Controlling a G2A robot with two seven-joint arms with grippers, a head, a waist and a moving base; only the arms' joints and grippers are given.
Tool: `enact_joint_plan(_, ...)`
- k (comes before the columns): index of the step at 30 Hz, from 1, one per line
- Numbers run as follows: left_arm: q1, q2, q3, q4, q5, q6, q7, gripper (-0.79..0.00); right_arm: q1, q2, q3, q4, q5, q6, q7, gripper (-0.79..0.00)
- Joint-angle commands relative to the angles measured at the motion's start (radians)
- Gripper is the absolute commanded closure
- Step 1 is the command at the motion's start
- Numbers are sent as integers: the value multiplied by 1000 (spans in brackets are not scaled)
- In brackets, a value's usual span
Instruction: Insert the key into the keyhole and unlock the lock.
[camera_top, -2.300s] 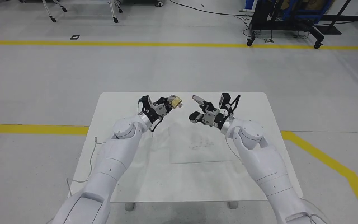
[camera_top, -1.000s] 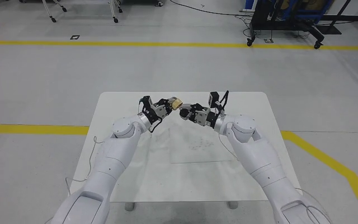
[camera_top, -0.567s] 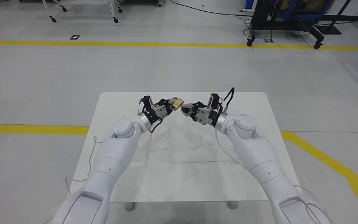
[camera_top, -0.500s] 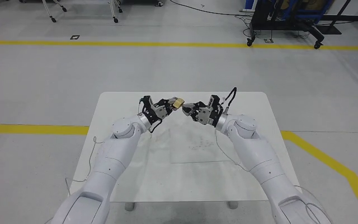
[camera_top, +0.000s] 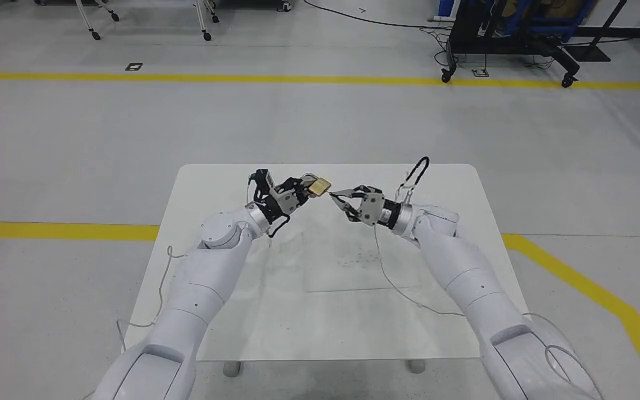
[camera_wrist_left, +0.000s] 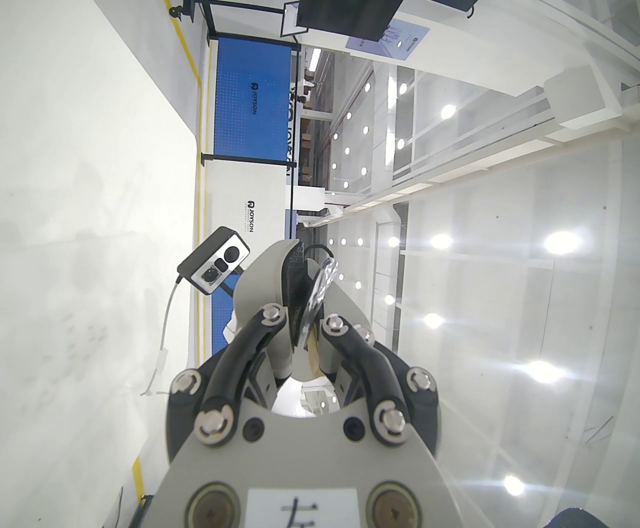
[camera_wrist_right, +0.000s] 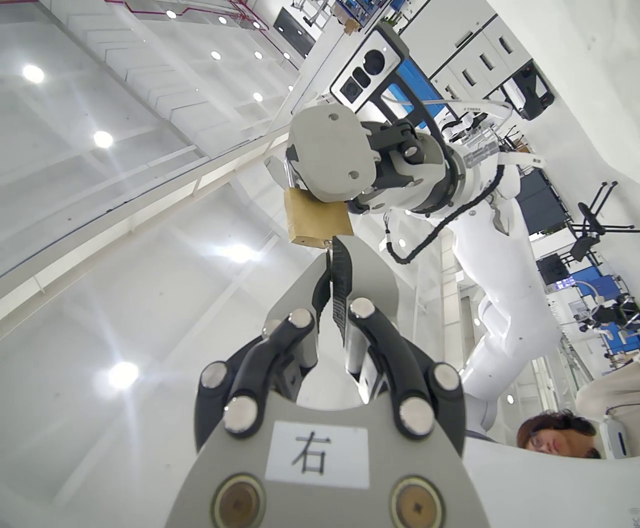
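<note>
Tho at lock (camera_wrist_right: 315, 220), R-claw (camera_wrist_right: 335, 262) round key (camera_wrist_right: 328, 246)

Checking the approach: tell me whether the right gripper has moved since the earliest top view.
Yes. Against the table, the right gripper, shut on the key, has shifted toward the robot's left, closing on the lock in the left gripper.

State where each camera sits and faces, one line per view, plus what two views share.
Top view: above the arms, facing down at the table; shows both arms, left pincer, right pincer.
Left wrist view: on that wrist, facing past its own pincer to table edge and ceiling.
Right wrist view: on that wrist, facing up past its pincer at lock and key.
Shared: top and right wrist views both show the lock.
</note>
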Motion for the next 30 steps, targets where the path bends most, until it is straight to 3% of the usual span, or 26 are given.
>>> enact_joint_plan(1,0,0,0,0,0,-2,1,0,11,-2,-7,14,-4,-7,6,0)
enact_joint_plan(3,0,0,1,0,1,-2,1,0,20,-5,-11,28,-3,-11,16,0)
enact_joint_plan(4,0,0,1,0,2,-3,2,0,24,-5,-13,33,-6,-17,20,-55)
enact_joint_plan(5,0,0,0,1,2,-1,2,0,28,-5,-15,39,-13,-24,20,-246)
enact_joint_plan(6,-1,0,1,2,2,2,1,0,32,-4,-16,41,-23,-36,23,-686)
enact_joint_plan(7,-1,0,0,3,2,4,1,0,34,-2,-17,45,-36,-51,22,-785)
enact_joint_plan(14,-9,0,7,3,9,32,-5,0,35,39,44,77,-108,-127,75,-785)
enact_joint_plan(18,-19,2,25,-2,37,69,-76,0,19,86,134,76,-165,-183,4,-785)
enact_joint_plan(21,-31,7,61,-15,117,119,-143,0,-25,132,220,11,-227,-238,-19,-785)
enact_joint_plan(26,-49,14,138,-55,284,202,-231,0,-170,202,387,-209,-279,-236,9,-785)
enact_joint_plan(30,-65,11,236,-96,458,270,-278,0,-194,209,409,-243,-278,-233,6,-785)
